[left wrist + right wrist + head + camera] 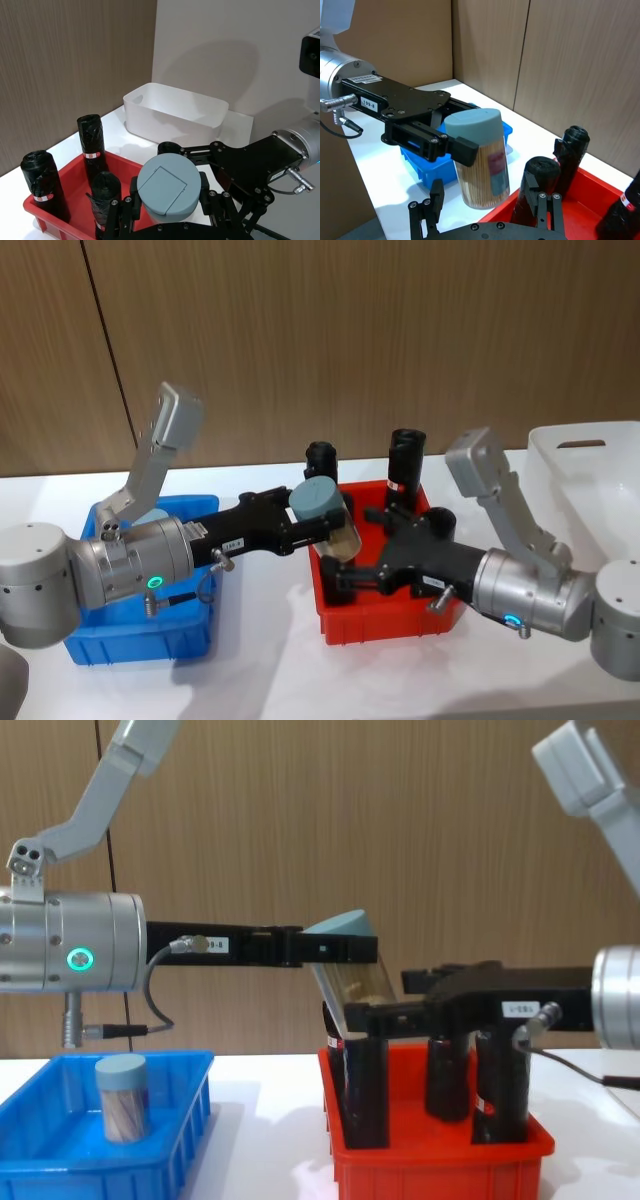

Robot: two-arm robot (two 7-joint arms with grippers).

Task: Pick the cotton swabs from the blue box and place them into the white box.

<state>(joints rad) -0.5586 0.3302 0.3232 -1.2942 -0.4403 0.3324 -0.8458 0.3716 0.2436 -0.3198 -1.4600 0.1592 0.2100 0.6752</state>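
Tubs of cotton swabs (320,502): two. One, tilted, clamped in the left gripper (315,523); right gripper (358,552), fingers apart, just beside it. The other tub (122,1098) upright in the blue box (190,1120) under the left arm. Black rolls (92,142): three, in the red bin (440,1170) below both grippers. White box (175,117): one, beyond them.

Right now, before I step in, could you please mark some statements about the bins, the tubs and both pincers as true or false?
1. The left pincer holds a cotton swab tub in the air. True.
2. A tub lies in the white box. False: no tub can be seen inside it.
3. Another tub stands in the blue box. True.
4. The black rolls stand in the blue box. False: they stand in the red bin.
5. The right pincer is shut on a tub. False: it is open, close to the held tub.
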